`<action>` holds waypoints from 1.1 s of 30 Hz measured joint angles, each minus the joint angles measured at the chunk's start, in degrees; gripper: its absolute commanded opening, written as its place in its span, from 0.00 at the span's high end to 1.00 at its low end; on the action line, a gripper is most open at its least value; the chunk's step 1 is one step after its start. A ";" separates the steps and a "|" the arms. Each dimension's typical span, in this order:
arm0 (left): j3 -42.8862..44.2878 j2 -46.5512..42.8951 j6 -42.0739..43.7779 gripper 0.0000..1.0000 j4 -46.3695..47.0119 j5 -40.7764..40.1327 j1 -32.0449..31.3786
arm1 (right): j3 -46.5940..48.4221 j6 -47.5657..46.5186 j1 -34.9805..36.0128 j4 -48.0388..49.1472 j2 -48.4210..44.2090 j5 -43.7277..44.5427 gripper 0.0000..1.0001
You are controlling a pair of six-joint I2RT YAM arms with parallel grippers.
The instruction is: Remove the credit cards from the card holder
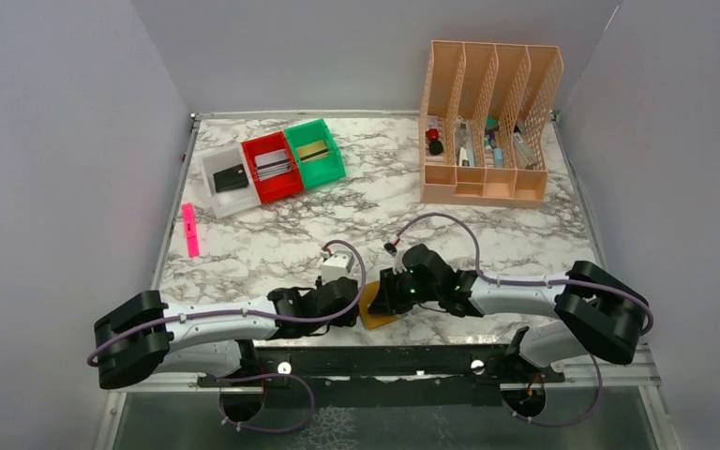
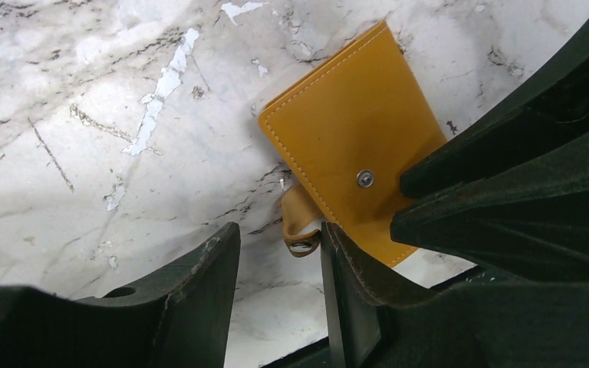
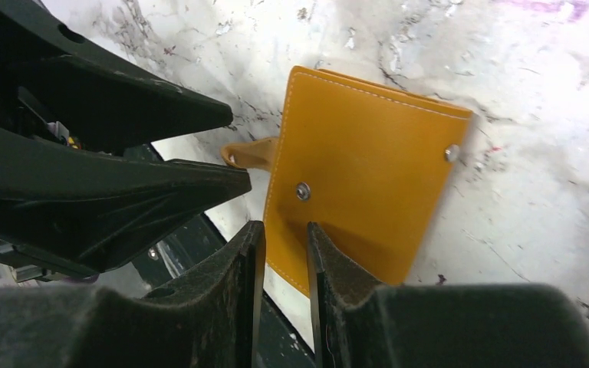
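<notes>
Card holder (image 2: 345, 130) is lying folded shut on the marble table (image 2: 84, 153), by its near edge, and we are judging the work on it as barely begun. Its strap (image 2: 299, 218) is hanging loose beside a bare stud (image 2: 365, 179), so the fastening is looking undone, yet no card is showing at any edge and the flap is not yet lifted. Opening it and drawing out whatever it is hiding is what we are reckoning remains.

Left gripper (image 2: 278, 244) is standing with its 2 fingers (image 2: 199, 291) parted and table and the strap's end showing through the gap. It is gripping nothing, and the strap's loose end is sitting just off its fingertips. Right gripper (image 3: 284, 230) is facing the holder from the opposite side, its 2 fingers (image 3: 330, 284) only narrowly apart, with the holder's near edge showing in the slit. Whether they are pinching that edge or merely hovering over it, we cannot tell.

Going outward, well beyond the holder and to its left, a white bin (image 1: 230, 202), a red bin (image 1: 283, 192) and a green bin (image 1: 325, 176) are sitting side by side, with cards (image 1: 275, 164) lying in all 3. Nearer the holder on that same side, a pink marker-like piece (image 1: 190, 230) is lying on the marble. Far beyond the holder to its right, a peach organizer (image 1: 483, 189) is standing with small items in its slots.
</notes>
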 measured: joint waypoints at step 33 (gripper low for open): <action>1.38 4.44 -2.51 0.78 -3.06 -2.73 0.00 | 0.70 6.23 1.75 3.10 4.00 3.28 0.77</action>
